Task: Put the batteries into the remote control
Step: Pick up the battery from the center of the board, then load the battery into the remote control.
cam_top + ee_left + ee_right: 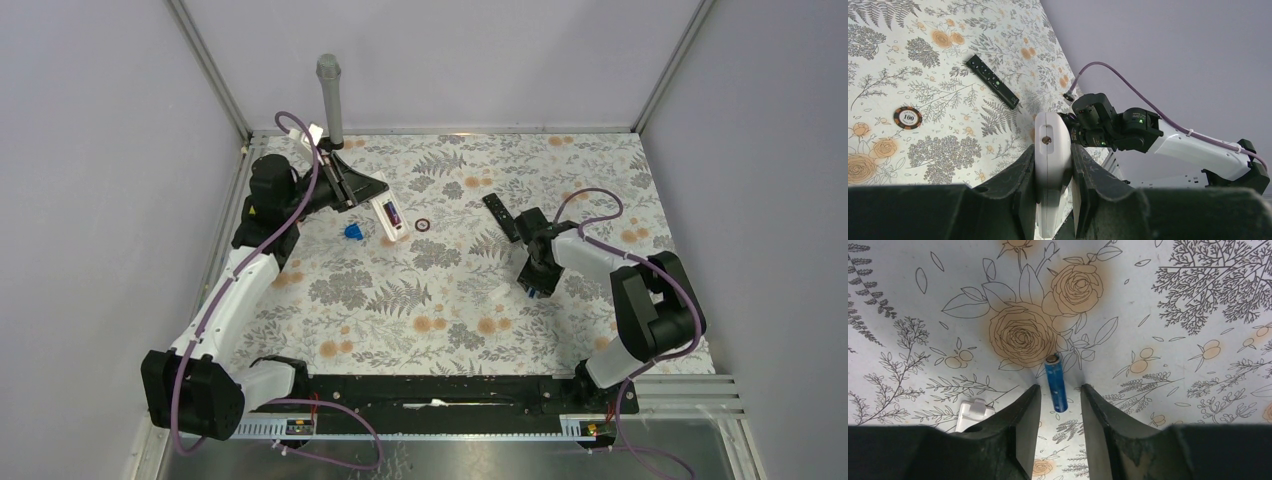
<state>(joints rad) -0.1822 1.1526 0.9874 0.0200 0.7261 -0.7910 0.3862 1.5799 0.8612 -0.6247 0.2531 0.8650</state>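
Observation:
My left gripper (pixel 1053 150) is shut on the sides of a white remote control (pixel 1052 150), which stands up between the fingers. From above, the remote control (pixel 391 217) shows its open compartment with a small purple and red piece inside, and the left gripper (pixel 368 193) sits at its far end. A blue battery (pixel 1056 382) lies flat on the floral cloth. My right gripper (pixel 1060 388) is low over the battery with a finger on each side and a gap on both sides. In the top view the right gripper (pixel 535 282) hides all but a blue end of the battery.
A black remote (pixel 500 215) lies beyond the right gripper, also visible as the black remote (pixel 992 81). A poker chip (pixel 422 224) and a blue blob-shaped piece (pixel 352 231) flank the white remote. A white battery cover (pixel 971 414) lies left of the right fingers. A grey post (pixel 330 95) stands at the back.

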